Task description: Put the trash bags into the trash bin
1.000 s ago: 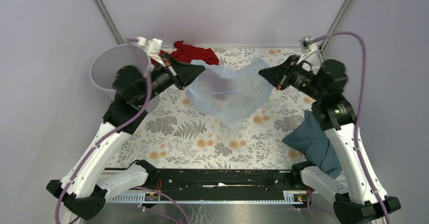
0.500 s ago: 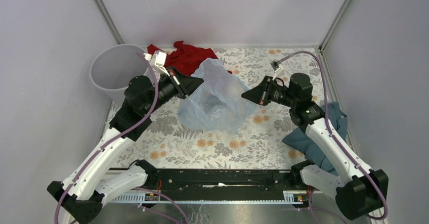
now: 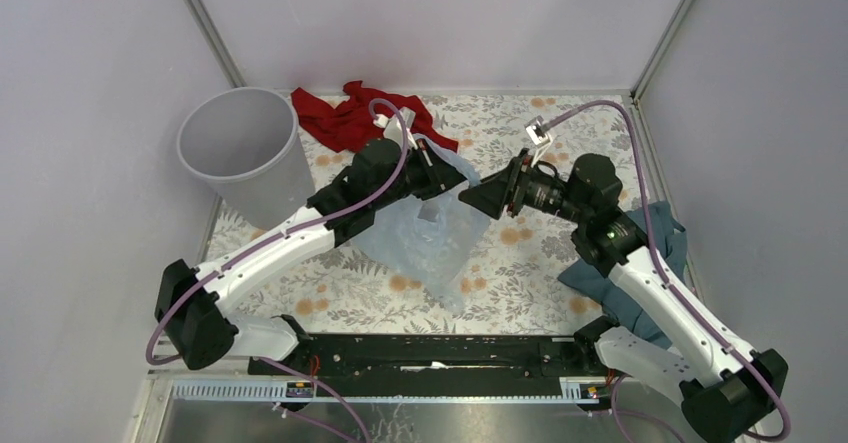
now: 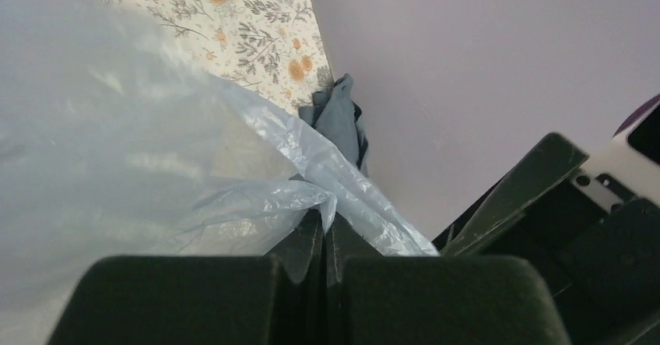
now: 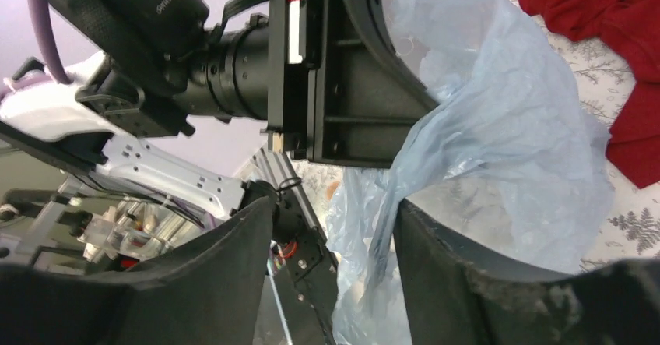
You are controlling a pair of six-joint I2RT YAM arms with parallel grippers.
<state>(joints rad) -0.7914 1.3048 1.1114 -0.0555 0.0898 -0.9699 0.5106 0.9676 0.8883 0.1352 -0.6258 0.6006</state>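
Observation:
The pale blue, see-through trash bag (image 3: 428, 241) droops onto the flowered table mat from my left gripper (image 3: 447, 170), which is shut on a pinch of its film (image 4: 327, 205). In the left wrist view the left gripper (image 4: 325, 219) has its jaws pressed together with the wrinkled bag (image 4: 117, 150) spreading away to the left. My right gripper (image 3: 470, 199) sits close beside it, tips almost touching the bag. Seen from the right wrist, the right gripper (image 5: 335, 220) is open and a fold of the bag (image 5: 498, 127) hangs loose in the gap. The grey trash bin (image 3: 262, 178) stands upright at the far left.
A red cloth (image 3: 350, 118) lies at the back beside the bin, also visible as the red cloth (image 5: 615, 49) in the right wrist view. A dark teal cloth (image 3: 640, 273) lies at the right edge under the right arm. Enclosure walls close in on three sides.
The right gripper opened and let go of the bag. The left arm swung right toward the middle with the bag, which went from spread out to hanging collapsed.

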